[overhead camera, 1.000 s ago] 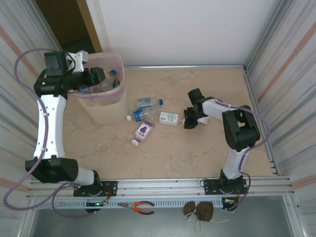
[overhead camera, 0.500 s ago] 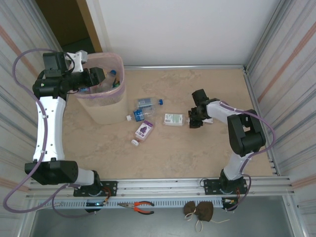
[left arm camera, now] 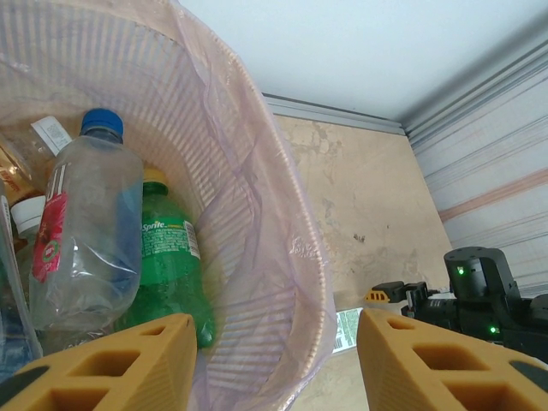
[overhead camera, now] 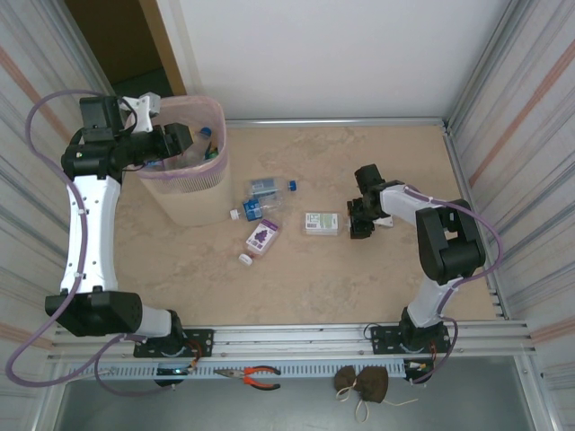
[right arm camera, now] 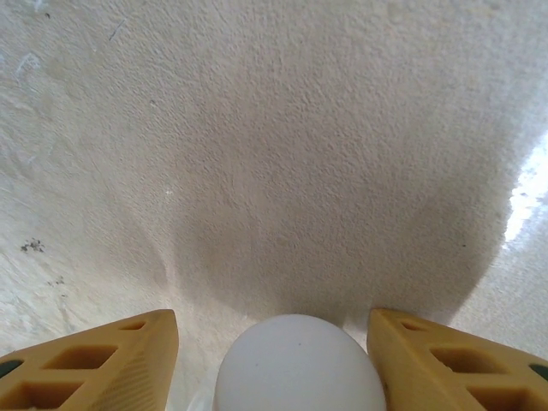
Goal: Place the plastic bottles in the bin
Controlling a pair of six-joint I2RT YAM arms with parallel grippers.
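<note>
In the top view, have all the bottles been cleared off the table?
No, a purple-labelled bottle and three more lie on the table between the bin and the right end effector.

Bin far left (bottles inside), 3 loose bottles beside it, lone bottle farther right

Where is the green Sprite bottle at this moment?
In the left wrist view the green Sprite bottle lies inside the bin, low down, just right of a clear blue-capped bottle.
</note>
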